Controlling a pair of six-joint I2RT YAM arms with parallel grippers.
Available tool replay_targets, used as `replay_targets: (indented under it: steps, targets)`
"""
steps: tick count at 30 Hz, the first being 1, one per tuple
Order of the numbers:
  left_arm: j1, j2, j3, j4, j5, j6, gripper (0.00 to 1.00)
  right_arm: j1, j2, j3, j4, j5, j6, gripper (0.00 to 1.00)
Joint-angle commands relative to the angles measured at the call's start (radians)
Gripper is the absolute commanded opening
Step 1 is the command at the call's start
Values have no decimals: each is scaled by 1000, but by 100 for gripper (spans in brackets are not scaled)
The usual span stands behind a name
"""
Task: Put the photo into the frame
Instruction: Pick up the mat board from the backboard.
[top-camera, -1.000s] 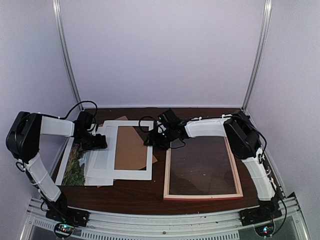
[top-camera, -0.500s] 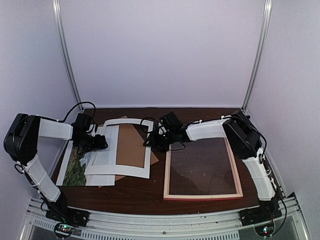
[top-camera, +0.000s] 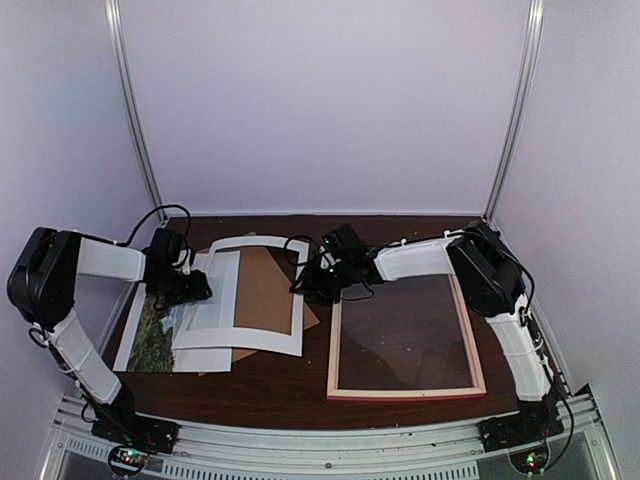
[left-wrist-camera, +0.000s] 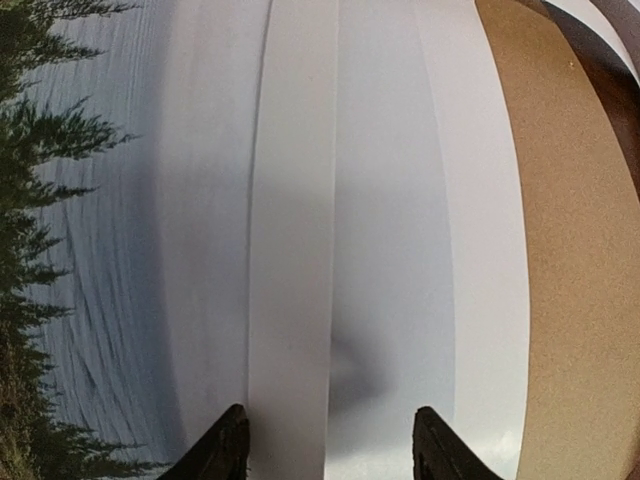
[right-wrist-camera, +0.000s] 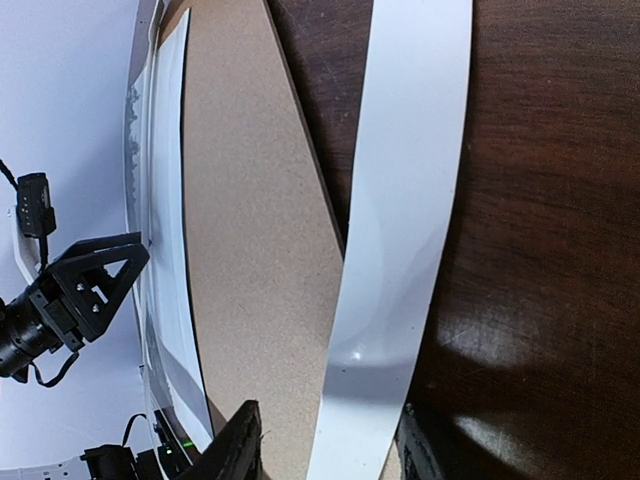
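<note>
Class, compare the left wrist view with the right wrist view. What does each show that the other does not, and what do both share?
Left wrist only: the photo, its trees and water plain to see. Right wrist only: the left arm and the pale wall. Both: the white mat, the brown board, some dark table, and each view's own jaws, apart, at the bottom edge.

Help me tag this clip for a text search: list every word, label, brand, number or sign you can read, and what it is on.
No readable text in any view.
The photo shows only trees and water. The white mat, the brown backing board and the frame are plain.
The arm bases carry small lit dots, with no characters to be made out.
</note>
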Motion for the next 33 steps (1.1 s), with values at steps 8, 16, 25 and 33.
replay_targets:
  steps: [8,16,25,33]
  targets:
    - [-15,36,-23,-110,22,17,37,-1,-27,47,-3,-59,-27,44]
    - [-37,38,-7,-144,-41,35,20,-4,-21,66,-20,-71,-37,43]
    - [-38,30,-14,-131,-20,25,12,-17,-37,72,-102,-33,-106,52]
    - [-37,21,-29,-97,15,4,7,-28,-76,56,-176,29,-176,60]
